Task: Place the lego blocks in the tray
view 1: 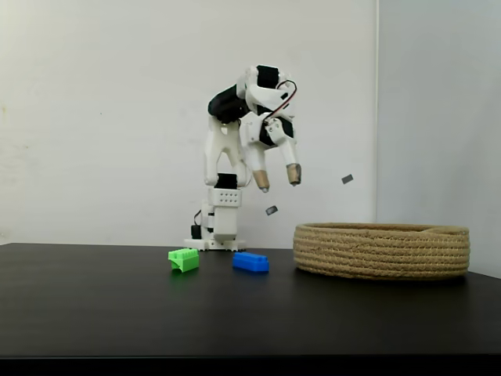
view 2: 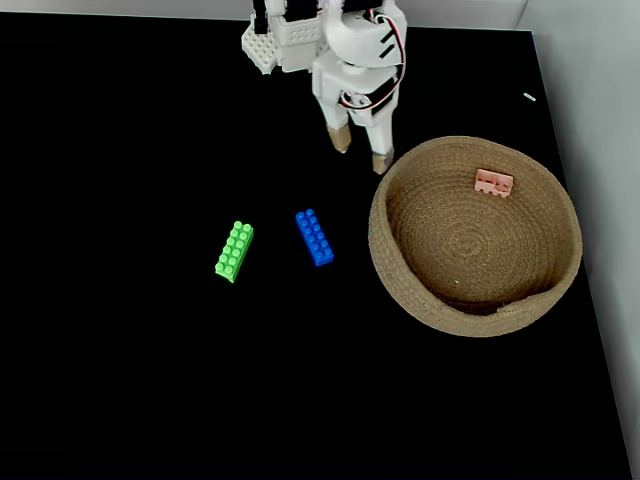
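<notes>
Rope basket: coiled tan rope wound into a wide, shallow round basket (view 2: 476, 236) with a low wall; it sits at the right side of the desk in both fixed views, and from above one spot of the near rim dips lower.
Desk: flat, matte black top (view 2: 120, 380), bare in its near half.
Pink brick: small, pale, studded plastic brick (view 2: 494, 182) lying inside the basket against the far right wall; from the side, the basket wall (view 1: 382, 251) hides it.
Green brick: bright green studded plastic brick (view 2: 234, 251), long and narrow, lying flat on the desk left of the basket, about midway between near and far edges.
Blue brick: same long studded shape in blue (view 2: 314, 237), just right of the green one, apart from it and from the basket.
Arm: white plastic shell with black motor blocks and a red wire, base at the far edge of the desk.
Gripper: two white fingers with tan tips, spread apart and holding nothing (view 1: 277, 178); it hangs in the air well above the desk.
Bricks and jaws: seen from above, the tips (view 2: 361, 152) sit beyond the blue brick, just outside the basket's far left rim.
Hard to make out: two small dark marks on the wall behind the arm.
</notes>
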You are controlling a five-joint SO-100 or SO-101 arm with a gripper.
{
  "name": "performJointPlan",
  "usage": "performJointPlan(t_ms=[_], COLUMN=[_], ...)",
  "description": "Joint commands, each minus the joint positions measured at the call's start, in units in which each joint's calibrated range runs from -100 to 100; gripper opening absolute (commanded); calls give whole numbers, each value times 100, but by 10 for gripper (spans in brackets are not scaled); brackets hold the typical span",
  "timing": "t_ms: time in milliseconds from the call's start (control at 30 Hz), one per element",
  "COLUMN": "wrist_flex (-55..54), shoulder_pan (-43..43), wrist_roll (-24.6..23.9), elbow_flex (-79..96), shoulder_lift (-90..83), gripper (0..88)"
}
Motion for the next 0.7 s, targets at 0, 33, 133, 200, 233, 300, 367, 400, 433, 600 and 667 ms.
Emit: performJointPlan(t_ms=[0,33,133,200,233,300,367,400,433,600,667], wrist_flex=[251,293,301,185,151,151,151,151,110,-640,-965], shoulder_pan=[674,798,1301,1630,1803,2100,2339,2430,2496,2644,2677], wrist_roll=[498,591,899,1133,1250,1431,1529,1617,1670,1836,1866], elbow_flex=[-526,-608,-708,-754,-881,-1301,-1830,-2040,-2195,-2076,-1912], shoulder_lift=[-1,102,463,687,842,1263,1753,1968,2140,2708,2879], gripper=[218,222,225,226,225,223,235,237,239,253,259])
